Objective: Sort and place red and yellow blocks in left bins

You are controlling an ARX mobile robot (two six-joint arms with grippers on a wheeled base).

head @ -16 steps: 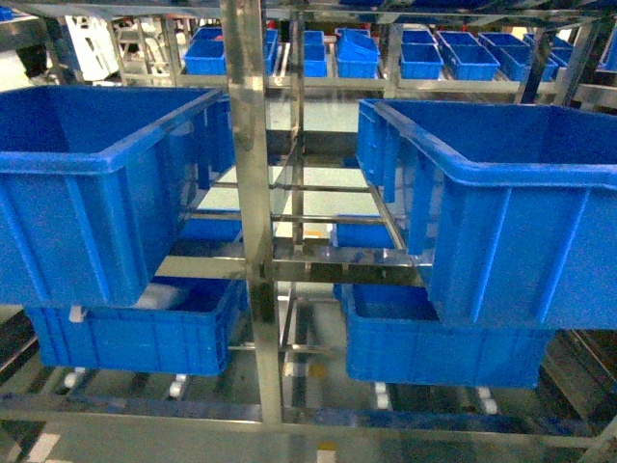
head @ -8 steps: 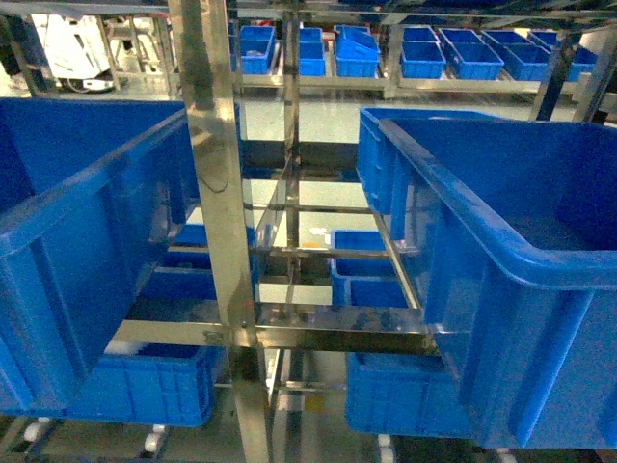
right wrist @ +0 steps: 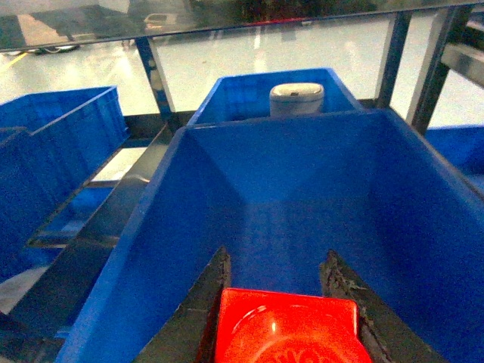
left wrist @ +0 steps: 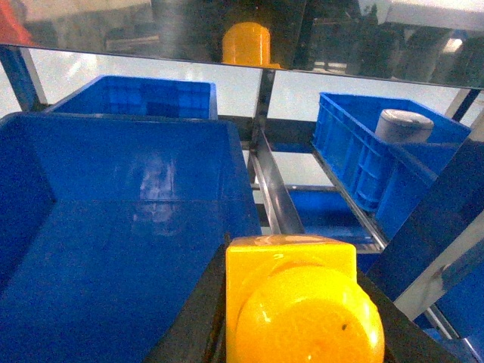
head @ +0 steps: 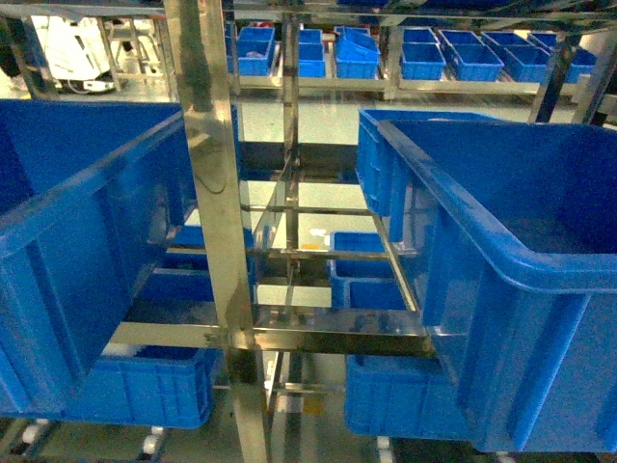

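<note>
In the left wrist view, my left gripper [left wrist: 291, 257] is shut on the yellow block [left wrist: 299, 302], whose round stud faces the camera. It hangs above the right-hand rim of a large deep blue bin [left wrist: 113, 227], which looks bare inside. My right gripper [right wrist: 276, 253] is shut on the red block [right wrist: 286, 329], over the inside of another large blue bin [right wrist: 302, 174] whose floor shows nothing. The head view shows a big bin at left [head: 87, 212] and one at right [head: 501, 241]. Neither gripper appears in the head view.
A steel rack post [head: 212, 193] stands between the two big bins. Smaller blue crates [head: 145, 386] sit on the lower shelf and a row [head: 357, 53] lines the far rack. A grey cylinder [left wrist: 404, 125] rests in a crate behind the right bin.
The head camera has come closer to the rack: both big bins loom larger and the post has slid left. Over the last half second the view barely shifts.
</note>
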